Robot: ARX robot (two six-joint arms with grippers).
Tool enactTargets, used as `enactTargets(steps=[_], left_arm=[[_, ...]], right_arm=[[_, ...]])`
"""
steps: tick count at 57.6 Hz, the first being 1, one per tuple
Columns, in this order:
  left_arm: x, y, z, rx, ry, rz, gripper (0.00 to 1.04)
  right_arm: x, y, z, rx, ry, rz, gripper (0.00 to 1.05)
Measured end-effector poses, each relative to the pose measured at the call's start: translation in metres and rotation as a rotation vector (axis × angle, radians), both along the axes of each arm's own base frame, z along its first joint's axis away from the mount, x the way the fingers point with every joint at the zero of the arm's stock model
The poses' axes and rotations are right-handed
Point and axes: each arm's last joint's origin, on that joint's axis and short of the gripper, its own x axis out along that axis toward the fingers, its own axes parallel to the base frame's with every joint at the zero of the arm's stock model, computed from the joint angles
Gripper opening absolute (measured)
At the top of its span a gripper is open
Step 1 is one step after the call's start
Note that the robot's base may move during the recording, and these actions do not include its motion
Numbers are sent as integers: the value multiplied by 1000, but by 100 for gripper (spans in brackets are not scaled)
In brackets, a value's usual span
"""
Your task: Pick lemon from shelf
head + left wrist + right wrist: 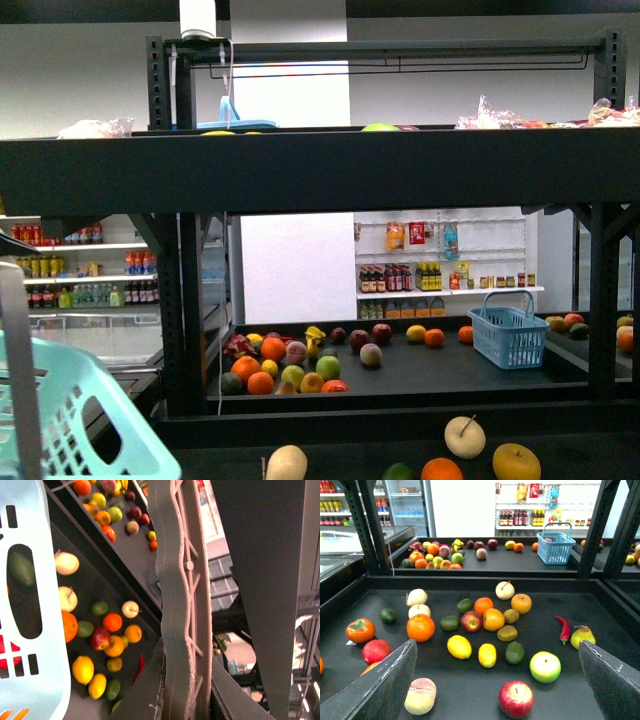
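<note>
Two yellow lemons, one rounder (pixel 459 646) and one longer (pixel 487 655), lie side by side on the dark tier (pixel 545 610) of the black shelf (pixel 320 170), among mixed fruit. My right gripper (pixel 497 685) hangs open above the tier's near part, and the lemons lie just beyond its wide-spread fingers (pixel 380 690). The left wrist view shows the same lemons (pixel 83 669) beside a lime. My left gripper (pixel 182 700) is shut on the pale basket handle (pixel 175 605) of a light blue basket (pixel 70 420).
Around the lemons lie a lime (pixel 514 652), a red apple (pixel 516 699), a green apple (pixel 545 666), an orange (pixel 420 627) and a red chili (pixel 563 627). Black uprights (pixel 365 525) flank the tier. A second blue basket (pixel 508 335) stands on the far tier.
</note>
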Motion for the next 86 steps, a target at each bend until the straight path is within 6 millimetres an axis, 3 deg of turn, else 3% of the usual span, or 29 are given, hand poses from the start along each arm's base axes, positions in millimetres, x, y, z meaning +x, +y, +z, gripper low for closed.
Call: enactTargets(steps=[16,30,44,60,65,72,78,84,86], left_arm=[[17,-79,-30,-14,26,-234,12],[37,-130,-42,-9,22,-366,12],[47,-157,-46,8,-9,-451,12],[47,-169,-56,27,-14,-496,12],[47,-169,-55,36,-29,-500,12],[47,-170,-55,43,-35,-505,12],[47,-170,-55,41,-34,-502,12],[47,-170,-55,47,-39,-501,12],[47,-170,-55,46,-38,-504,12]], right_arm=[[0,0,0,0,0,0,97],[0,0,0,0,0,0,97],[0,0,0,0,0,0,97],[0,0,0,3,2,-2,97],[7,-3,1,102,151,-2,97],[47,-21,22,177,220,11,97],[107,-42,35,186,264,34,97],[169,-61,19,191,387,38,97],[206,-70,-6,190,484,31,97]])
